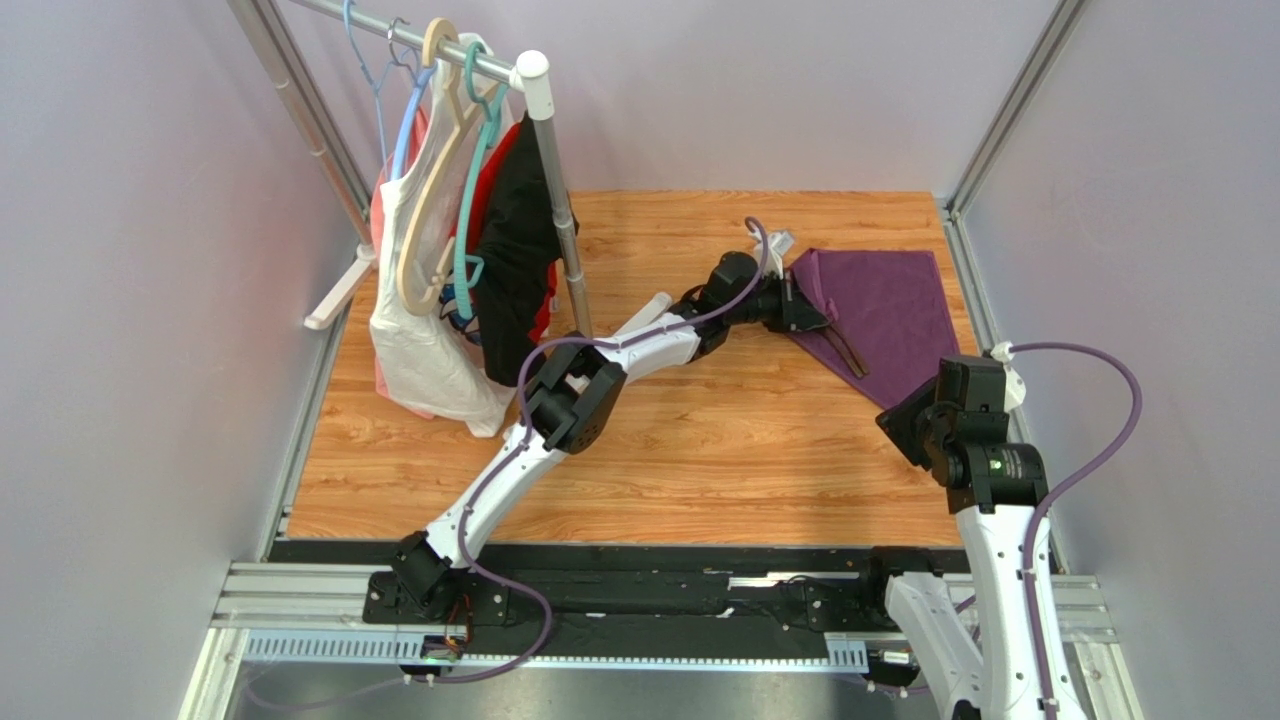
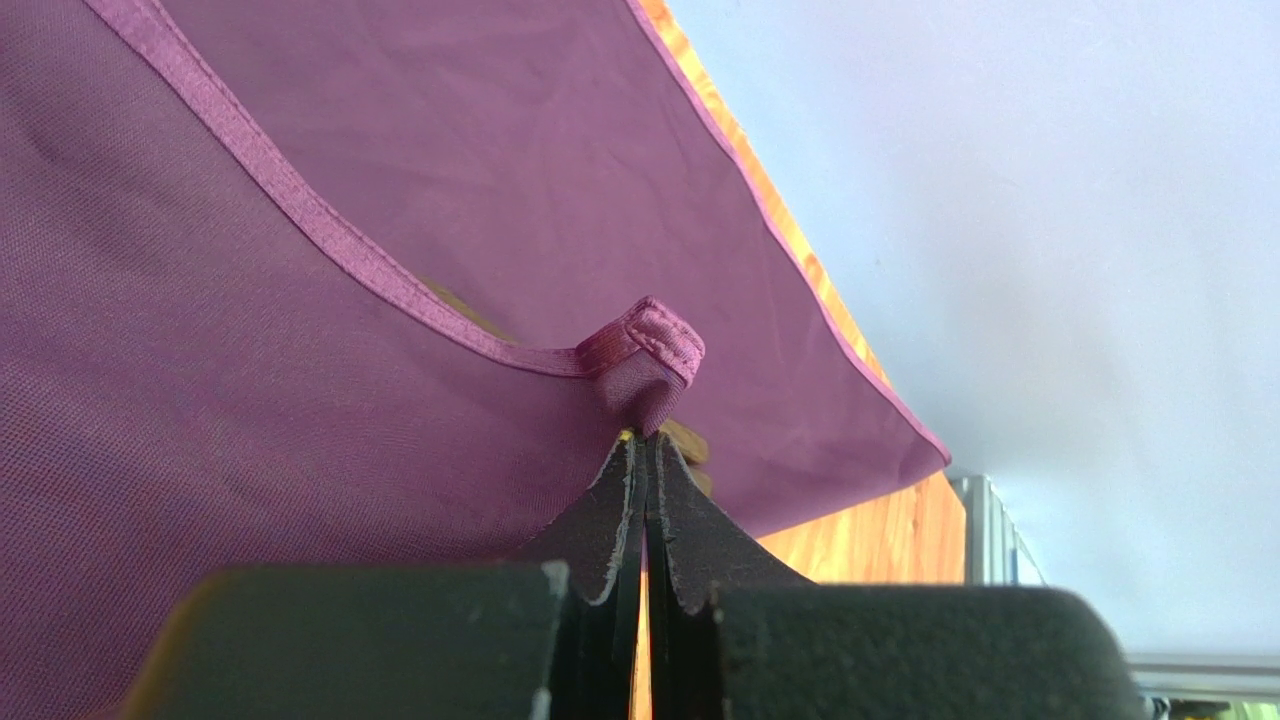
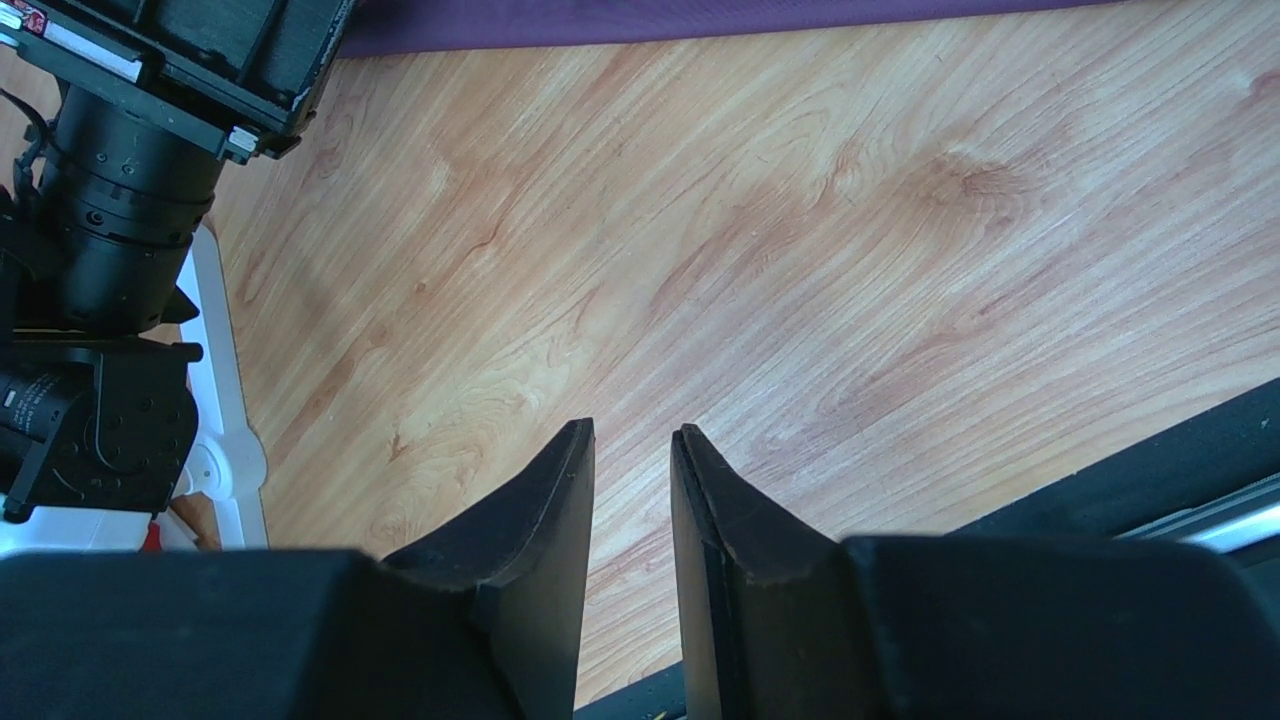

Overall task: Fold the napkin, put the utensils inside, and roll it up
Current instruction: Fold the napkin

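The purple napkin (image 1: pixel 899 308) lies spread out with its left corner folded over at the far right of the wooden table (image 1: pixel 721 450). Two slim dark wooden utensils rest on its near left edge, partly hidden by my left gripper. My left gripper (image 1: pixel 813 309) reaches across and is shut on a hemmed corner of the napkin (image 2: pixel 643 348), lifting it slightly. A bit of brown wood (image 2: pixel 688 441) shows just behind the pinched corner. My right gripper (image 3: pixel 631 435) hangs open and empty over bare table near the front right, with a strip of the napkin (image 3: pixel 676 18) at the top of its view.
A metal clothes rack (image 1: pixel 549 180) with white, black and red garments on hangers (image 1: pixel 436 300) stands at the back left. The left arm's links (image 1: pixel 579 393) stretch diagonally across the table. Grey walls close in on both sides, and a metal rail (image 1: pixel 661 593) runs along the near edge.
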